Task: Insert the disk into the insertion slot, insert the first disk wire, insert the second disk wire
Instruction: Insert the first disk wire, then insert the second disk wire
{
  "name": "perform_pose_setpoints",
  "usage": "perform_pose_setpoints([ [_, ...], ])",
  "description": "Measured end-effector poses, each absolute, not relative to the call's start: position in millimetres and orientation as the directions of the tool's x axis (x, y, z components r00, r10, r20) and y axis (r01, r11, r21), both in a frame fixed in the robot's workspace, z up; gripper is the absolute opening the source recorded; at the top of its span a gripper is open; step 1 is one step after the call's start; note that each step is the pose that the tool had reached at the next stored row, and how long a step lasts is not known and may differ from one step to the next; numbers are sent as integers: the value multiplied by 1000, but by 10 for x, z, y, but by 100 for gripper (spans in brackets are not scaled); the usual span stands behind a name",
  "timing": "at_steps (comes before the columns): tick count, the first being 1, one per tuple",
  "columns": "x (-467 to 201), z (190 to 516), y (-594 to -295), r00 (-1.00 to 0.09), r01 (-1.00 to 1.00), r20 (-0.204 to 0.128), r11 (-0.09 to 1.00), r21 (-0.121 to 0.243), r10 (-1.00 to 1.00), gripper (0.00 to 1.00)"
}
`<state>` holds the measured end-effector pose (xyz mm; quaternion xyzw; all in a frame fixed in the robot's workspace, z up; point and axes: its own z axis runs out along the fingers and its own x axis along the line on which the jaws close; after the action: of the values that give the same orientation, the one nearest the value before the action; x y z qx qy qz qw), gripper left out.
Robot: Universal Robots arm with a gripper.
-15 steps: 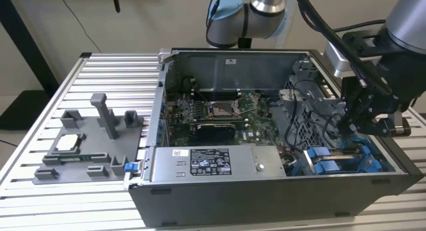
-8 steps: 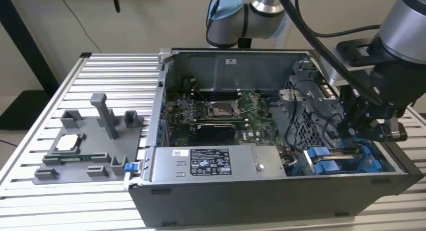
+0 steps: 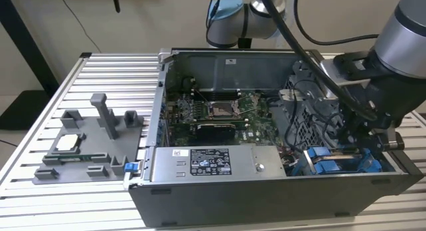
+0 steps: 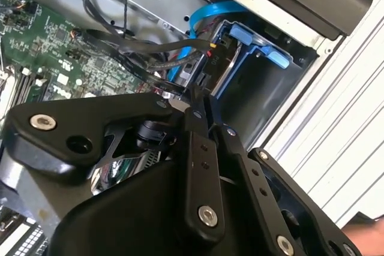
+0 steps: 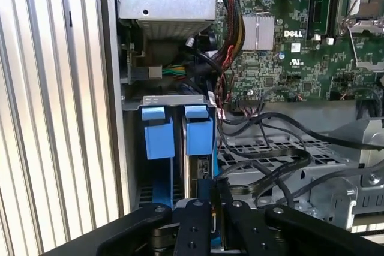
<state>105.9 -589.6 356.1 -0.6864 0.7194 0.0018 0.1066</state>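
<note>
My hand (image 5: 210, 208), lower centre of the first wrist view, is pinched nearly closed on a black wire at the disk (image 5: 200, 148) edge. The disk sits in the insertion slot (image 5: 174, 103), so its connector faces me.

The blue-framed disk (image 5: 198, 148) sits upright inside the grey cage's insertion slot (image 5: 174, 101).

The disk (image 5: 199, 175) sits mostly hidden inside the insertion slot (image 5: 171, 101), behind the hand (image 5: 211, 208).
</note>
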Motion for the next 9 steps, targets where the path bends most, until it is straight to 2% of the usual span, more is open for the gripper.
perform_pose_setpoints([
  [9, 1059, 3480, -5896, -35, -987, -156, 58, -147, -987, 0],
])
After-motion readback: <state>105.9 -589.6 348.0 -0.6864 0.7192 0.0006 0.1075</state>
